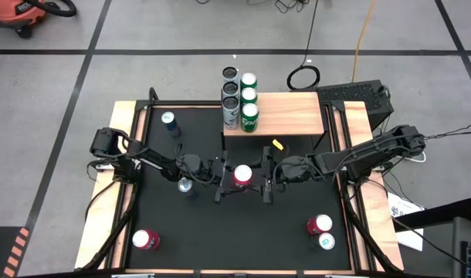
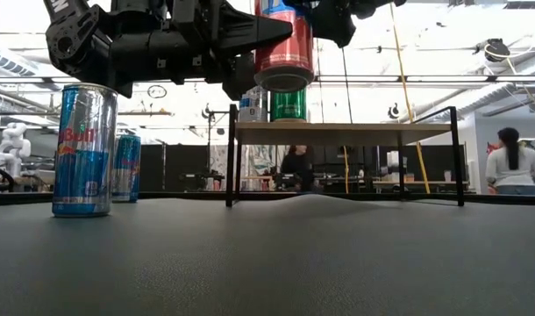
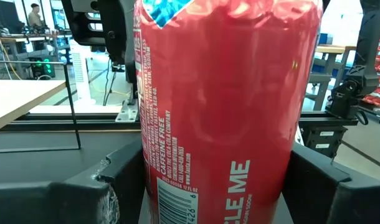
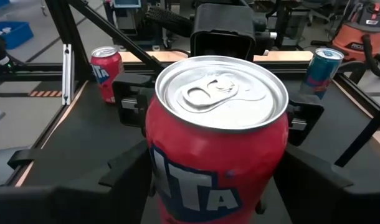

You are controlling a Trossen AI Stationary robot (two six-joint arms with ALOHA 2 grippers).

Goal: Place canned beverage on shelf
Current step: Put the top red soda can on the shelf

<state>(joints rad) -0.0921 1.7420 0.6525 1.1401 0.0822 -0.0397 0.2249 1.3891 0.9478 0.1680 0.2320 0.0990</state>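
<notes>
Right now the red can hangs in the air between the two grippers, well clear of the black table. The left gripper pinches it, a finger on each side. The right gripper brackets the same can, but whether its fingers press the wall I cannot tell. If one lets go before the other grips firmly, the can could slip or tilt. Its body is glossy red with white lettering, upright, its silver top unopened. The shelf lies beyond both grippers, with green cans already along one end.
</notes>
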